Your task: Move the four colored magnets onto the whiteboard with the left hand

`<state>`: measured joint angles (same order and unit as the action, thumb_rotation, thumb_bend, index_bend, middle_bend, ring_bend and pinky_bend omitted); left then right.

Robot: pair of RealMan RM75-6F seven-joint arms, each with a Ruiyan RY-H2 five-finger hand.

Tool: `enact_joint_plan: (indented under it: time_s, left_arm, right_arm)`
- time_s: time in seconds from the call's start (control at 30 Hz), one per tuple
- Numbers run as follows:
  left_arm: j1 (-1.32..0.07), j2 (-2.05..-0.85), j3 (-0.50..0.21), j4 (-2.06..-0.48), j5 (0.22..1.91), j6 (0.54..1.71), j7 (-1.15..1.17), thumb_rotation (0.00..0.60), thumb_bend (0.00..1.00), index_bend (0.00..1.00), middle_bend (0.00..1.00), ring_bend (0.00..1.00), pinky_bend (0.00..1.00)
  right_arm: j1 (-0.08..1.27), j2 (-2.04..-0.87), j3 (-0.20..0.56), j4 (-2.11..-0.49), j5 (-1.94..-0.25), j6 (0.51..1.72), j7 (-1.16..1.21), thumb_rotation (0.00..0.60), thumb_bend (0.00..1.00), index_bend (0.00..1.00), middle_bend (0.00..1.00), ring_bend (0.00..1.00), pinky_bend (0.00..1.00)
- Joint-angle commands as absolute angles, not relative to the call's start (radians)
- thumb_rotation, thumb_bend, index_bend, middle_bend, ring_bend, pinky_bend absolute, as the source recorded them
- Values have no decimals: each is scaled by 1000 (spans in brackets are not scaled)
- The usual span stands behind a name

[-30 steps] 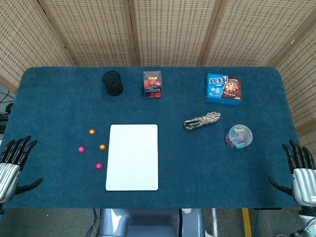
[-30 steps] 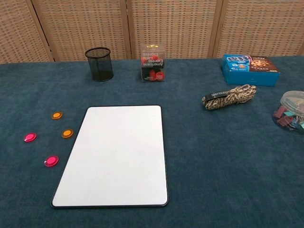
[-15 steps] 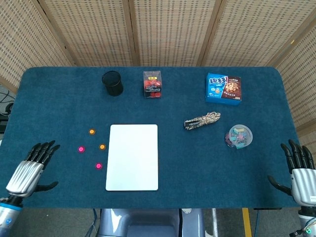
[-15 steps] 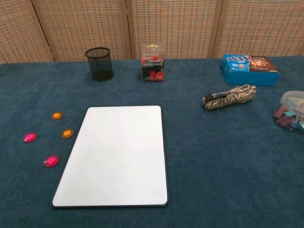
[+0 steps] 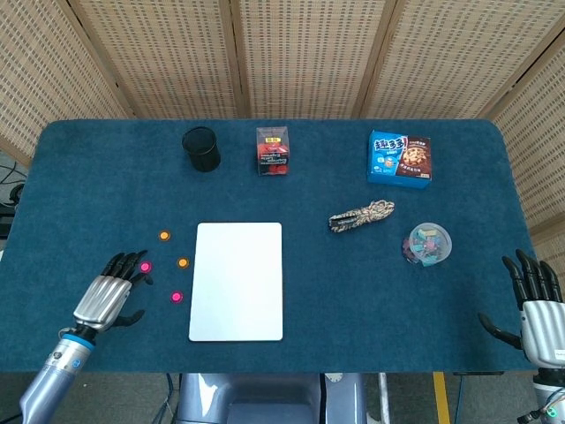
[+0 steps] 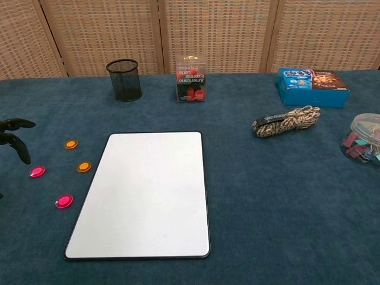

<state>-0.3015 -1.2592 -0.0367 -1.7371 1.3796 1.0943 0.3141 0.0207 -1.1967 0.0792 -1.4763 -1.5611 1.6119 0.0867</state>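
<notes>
A white whiteboard [image 5: 237, 280] [image 6: 144, 193] lies flat in the middle of the blue table. To its left sit two orange magnets [image 5: 164, 235] [image 5: 183, 262] [image 6: 71, 143] [image 6: 84, 167] and two pink magnets [image 5: 145, 267] [image 5: 176, 297] [image 6: 37, 171] [image 6: 64, 201]. My left hand [image 5: 109, 293] is open, fingers spread, its fingertips [image 6: 16, 138] just left of the upper pink magnet, holding nothing. My right hand [image 5: 535, 299] is open at the table's right front corner, away from everything.
Along the back stand a black mesh cup [image 5: 201, 148], a clear box of red items [image 5: 273, 151] and a blue snack box [image 5: 400, 158]. A braided cord [image 5: 360, 215] and a clear tub of clips [image 5: 428, 244] lie right of the board.
My left hand has moved in from the table's left front edge, rightward and forward, to just beside the upper pink magnet. The magnets, board and right hand have not moved.
</notes>
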Motion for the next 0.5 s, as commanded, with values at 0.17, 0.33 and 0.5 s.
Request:
enact_joint_plan:
  time_s: [0.17,0.33,0.5]
  left_arm:
    - [-342,-1328,-56,-1726,1262,1059,434,600,295,345,0,0,0]
    - [-371,-1382,-59,-1685,1203,1031,480,600,317,347,0,0,0]
    - [-397,-1428,-56,-1644,1183,1006,485,600,330,362,0,0,0]
  right_arm:
    - [21,-1193,78,-1479,-1559,1606,94,600,239,0,0,0,0]
    - [21,-1190,76,-1481,-1558,1604,99,600,243,0,0,0,0]
    - [22,-1189,77,-1484,-1555,1600,100,600,242,0,0,0,0]
